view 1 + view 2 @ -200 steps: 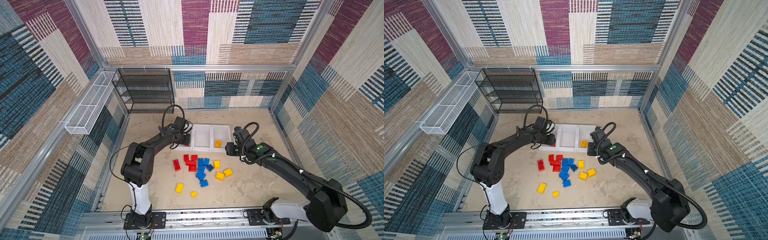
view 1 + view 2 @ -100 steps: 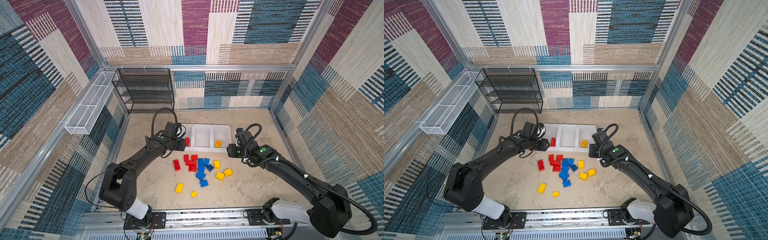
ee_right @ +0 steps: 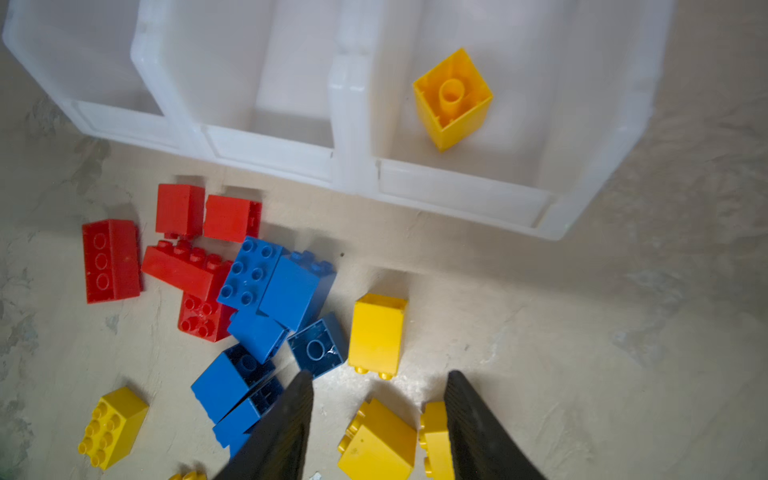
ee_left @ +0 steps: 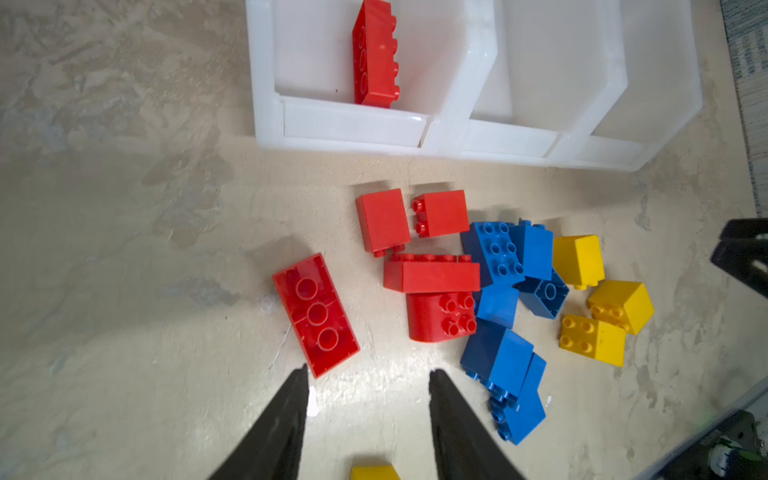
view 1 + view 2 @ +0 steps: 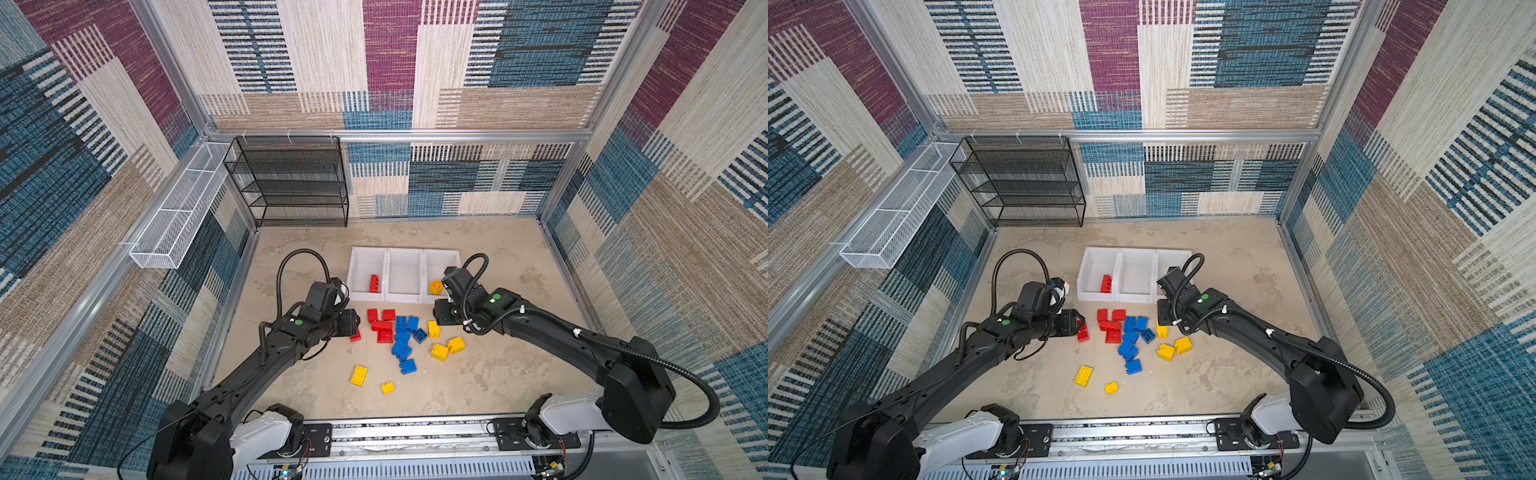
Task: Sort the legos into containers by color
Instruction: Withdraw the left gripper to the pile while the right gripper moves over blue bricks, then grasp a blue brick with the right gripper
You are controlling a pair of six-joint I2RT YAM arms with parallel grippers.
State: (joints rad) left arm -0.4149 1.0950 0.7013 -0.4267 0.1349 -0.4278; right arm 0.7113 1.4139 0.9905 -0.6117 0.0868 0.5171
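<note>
Left fingers (image 4: 282,419): spread apart with nothing between them, low over the table (image 5: 316,257) on the near side of the containers (image 5: 405,296), tips just short of a red oblong brick (image 4: 316,313) lying studs-down.
Right fingers (image 3: 286,419): also parted and gripping nothing, above loose yellow bricks (image 3: 378,440) in front of the containers.
Change: a second ago the left fingers were up at the containers; now they are back by the pile.
Containers: a red brick (image 5: 374,283) lies in the left end bin (image 5: 360,266), one yellow brick (image 5: 436,286) in the right end bin (image 5: 440,262), and we see nothing in the middle bin (image 5: 405,274).
Legos (image 5: 401,332): the rest lie mixed on the table just in front of the containers.
Meaning: we judge one red delivery finished; the red oblong looks next, and most of the sorting remains.
</note>
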